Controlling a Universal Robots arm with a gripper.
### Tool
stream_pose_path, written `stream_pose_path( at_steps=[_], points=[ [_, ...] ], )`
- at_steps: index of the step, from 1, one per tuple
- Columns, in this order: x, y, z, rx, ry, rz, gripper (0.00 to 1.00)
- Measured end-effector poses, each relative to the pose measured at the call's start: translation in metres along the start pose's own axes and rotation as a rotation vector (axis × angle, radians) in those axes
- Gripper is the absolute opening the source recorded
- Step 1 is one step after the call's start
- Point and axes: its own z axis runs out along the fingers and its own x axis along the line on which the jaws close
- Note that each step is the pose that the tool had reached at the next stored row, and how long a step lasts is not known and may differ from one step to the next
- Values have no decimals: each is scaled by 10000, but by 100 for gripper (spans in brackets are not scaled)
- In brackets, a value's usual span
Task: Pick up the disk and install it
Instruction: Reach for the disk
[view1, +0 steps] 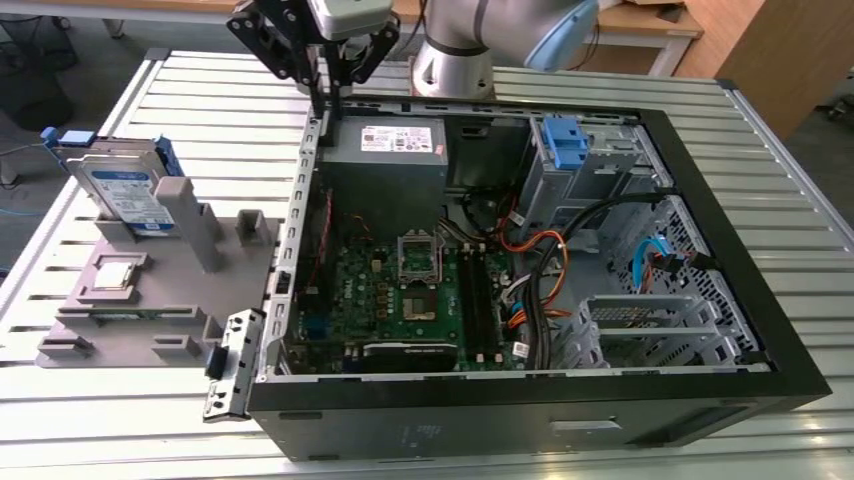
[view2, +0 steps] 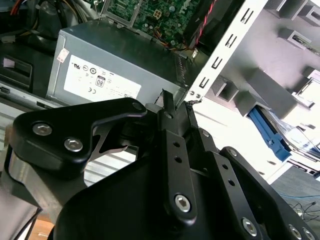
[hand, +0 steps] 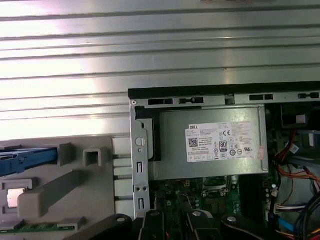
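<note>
The disk (view1: 123, 188), silver-grey with a white-and-blue label in a blue carrier, stands upright in a slot of the grey holder (view1: 147, 290) at the exterior view's left. Its blue frame edge shows in the first wrist view (hand: 25, 159) and in the second wrist view (view2: 270, 135). My gripper (view1: 322, 85) hangs above the rear left corner of the open computer case (view1: 534, 395), well to the right of the disk. In the second wrist view the gripper (view2: 167, 100) has its black fingers slightly apart and holds nothing. The gripper (hand: 175, 220) also shows in the first wrist view.
Inside the case are a grey power supply box with a white label (view1: 394, 145), a green motherboard (view1: 400, 290), orange and black cables (view1: 547, 260) and a drive bay with a blue latch (view1: 563, 140). The holder also carries small parts (view1: 114, 275). A slatted metal table (view1: 200, 90) lies underneath.
</note>
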Motion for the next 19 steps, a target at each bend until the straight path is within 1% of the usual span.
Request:
stream_pose_path(
  at_steps=[2,4,11,13,19],
  points=[
    [36,-3,1,0,-1,2,24],
    [55,-4,1,-1,-1,2,24],
    [58,-4,1,-1,0,1,24],
    [70,-6,1,0,0,3,24],
    [141,-11,6,-1,-1,1,24]
  ],
)
